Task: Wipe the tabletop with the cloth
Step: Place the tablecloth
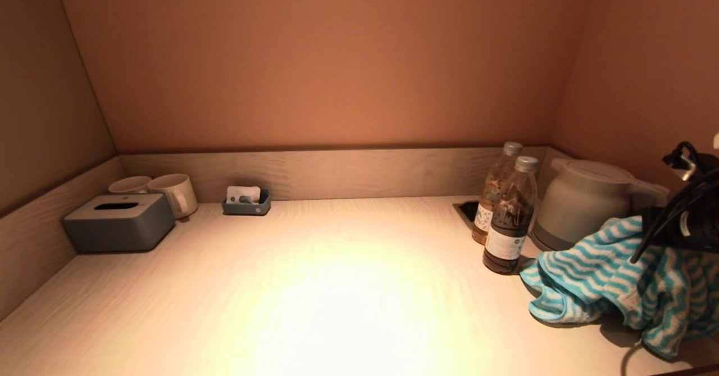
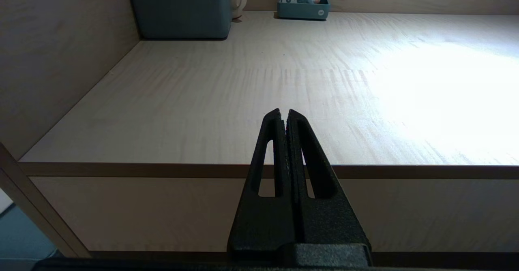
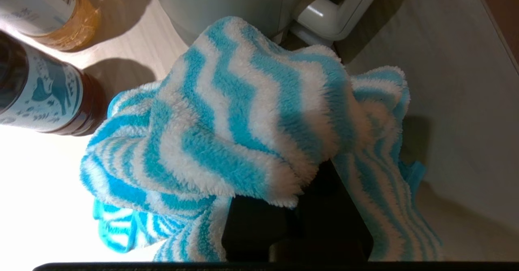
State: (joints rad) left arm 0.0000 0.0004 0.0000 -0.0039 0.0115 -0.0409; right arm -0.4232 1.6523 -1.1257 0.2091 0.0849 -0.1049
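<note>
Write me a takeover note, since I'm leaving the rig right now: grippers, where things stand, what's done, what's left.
Left gripper: shut, empty, parked off the tabletop's front edge.
Right gripper: buried in the cloth, draped over it at the right end; fingers hidden.
Cloth hangs beside the dark bottle, in front of the kettle, with the amber bottle behind.
Tissue box, mugs and small tray stand at the back left.
Done: cloth picked up. Left: apparently wiping the open middle.

Black tapered hand [image 2: 284,115]; black cables [image 1: 677,196]
</note>
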